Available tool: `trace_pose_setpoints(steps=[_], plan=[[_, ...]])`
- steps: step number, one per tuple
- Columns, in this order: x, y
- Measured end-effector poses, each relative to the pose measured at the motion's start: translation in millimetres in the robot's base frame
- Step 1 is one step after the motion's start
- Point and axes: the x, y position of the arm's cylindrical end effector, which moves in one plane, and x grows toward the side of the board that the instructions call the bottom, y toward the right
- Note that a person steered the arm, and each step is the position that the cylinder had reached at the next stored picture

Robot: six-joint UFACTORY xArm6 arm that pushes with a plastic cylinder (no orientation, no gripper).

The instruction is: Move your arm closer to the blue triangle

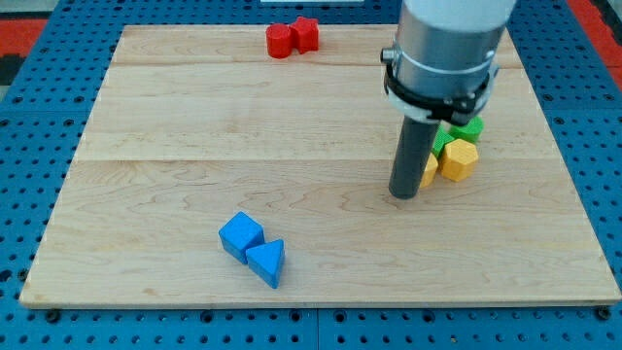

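Note:
The blue triangle (266, 262) lies near the view's bottom, left of centre, touching a blue cube (240, 236) on its upper left. My tip (404, 194) rests on the wooden board (194, 126) at the view's right of centre, well up and to the right of the blue triangle. The rod rises from the tip into the grey arm at the view's top.
A yellow hexagonal block (459, 159) sits just right of my tip, with another yellow block (429, 171) partly behind the rod and green blocks (465, 130) above them. Two red blocks (292, 38) lie at the view's top edge of the board.

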Motion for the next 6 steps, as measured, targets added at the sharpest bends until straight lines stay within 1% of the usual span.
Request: trace_pose_setpoints(steps=[1,2,3,4,5,6], plan=[[-30,0],[-29,-24],[30,-45],[99,-61],[139,-93],[102,-174]])
